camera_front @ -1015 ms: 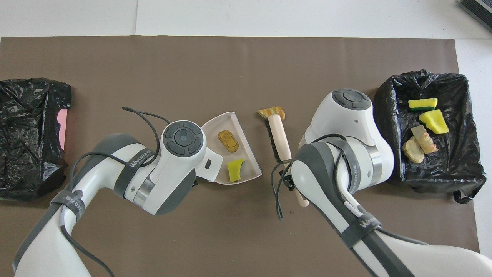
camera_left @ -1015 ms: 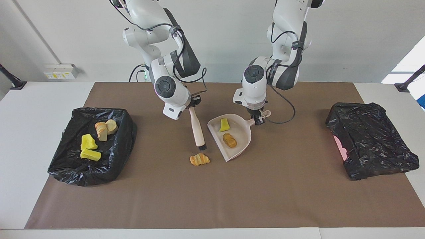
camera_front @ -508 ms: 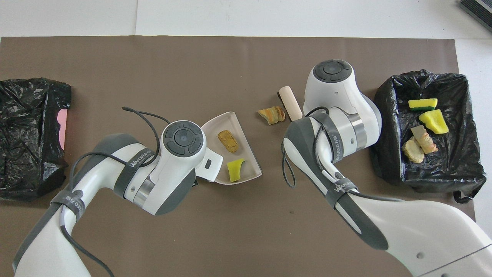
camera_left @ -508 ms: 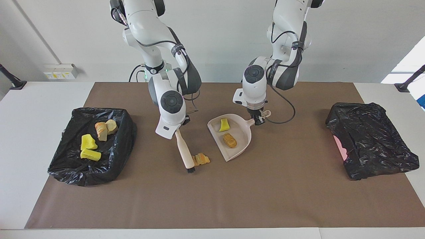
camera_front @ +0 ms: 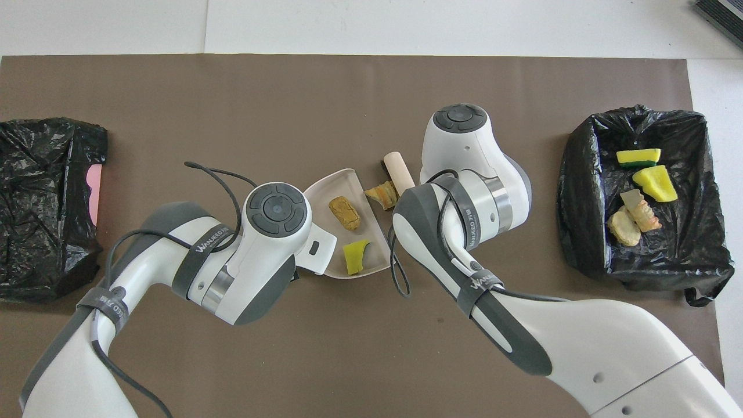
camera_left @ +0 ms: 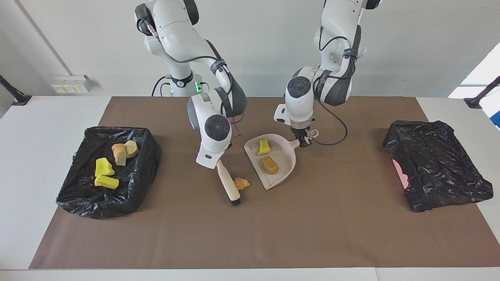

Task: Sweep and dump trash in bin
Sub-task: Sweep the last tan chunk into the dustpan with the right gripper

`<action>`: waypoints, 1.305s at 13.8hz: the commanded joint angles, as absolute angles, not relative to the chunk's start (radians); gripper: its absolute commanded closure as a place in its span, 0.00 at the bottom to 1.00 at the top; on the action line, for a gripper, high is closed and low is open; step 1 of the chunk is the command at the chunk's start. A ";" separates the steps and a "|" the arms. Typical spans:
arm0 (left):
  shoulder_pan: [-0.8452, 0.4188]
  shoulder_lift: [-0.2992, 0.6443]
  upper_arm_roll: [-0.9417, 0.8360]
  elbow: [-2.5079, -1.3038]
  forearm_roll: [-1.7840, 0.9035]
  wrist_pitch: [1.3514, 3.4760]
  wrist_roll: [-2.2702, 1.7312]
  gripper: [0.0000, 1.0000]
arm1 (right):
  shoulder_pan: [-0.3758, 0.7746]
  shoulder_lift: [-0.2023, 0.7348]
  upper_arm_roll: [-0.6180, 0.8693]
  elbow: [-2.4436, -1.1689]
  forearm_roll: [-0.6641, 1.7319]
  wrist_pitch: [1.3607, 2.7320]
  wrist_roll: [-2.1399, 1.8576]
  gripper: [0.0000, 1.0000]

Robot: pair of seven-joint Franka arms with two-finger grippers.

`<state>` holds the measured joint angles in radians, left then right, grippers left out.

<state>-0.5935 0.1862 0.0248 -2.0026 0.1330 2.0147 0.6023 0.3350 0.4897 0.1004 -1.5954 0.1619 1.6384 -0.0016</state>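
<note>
The right gripper (camera_left: 217,158), clamped on the brush (camera_left: 229,185), presses an orange-brown bread lump (camera_left: 241,182) just beside the dustpan (camera_left: 288,165) lip. The left gripper (camera_left: 304,141) grips the dustpan's handle — bare brown mat (camera_left: 250,234) lies open toward the table edge farthest from the robots.

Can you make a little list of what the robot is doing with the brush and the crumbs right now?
right gripper: shut on brush
brush: pressed beside the loose piece
loose piece: on brown mat, just outside dustpan's open edge
left gripper: shut on dustpan handle
dustpan: holds two pieces
open bin: holds four pieces
</note>
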 commanded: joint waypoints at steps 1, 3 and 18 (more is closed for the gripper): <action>-0.589 0.155 0.018 -2.045 0.138 2.043 0.598 1.00 | 0.324 0.396 0.115 -1.754 0.351 1.655 -0.034 1.00; -0.586 0.155 0.018 -2.045 0.138 2.045 0.603 1.00 | 0.369 0.371 0.120 -1.793 0.391 1.664 -0.015 1.00; -0.427 0.063 0.021 -2.036 0.138 2.022 1.047 1.00 | 0.461 -0.073 0.120 -2.020 0.342 1.518 0.585 1.00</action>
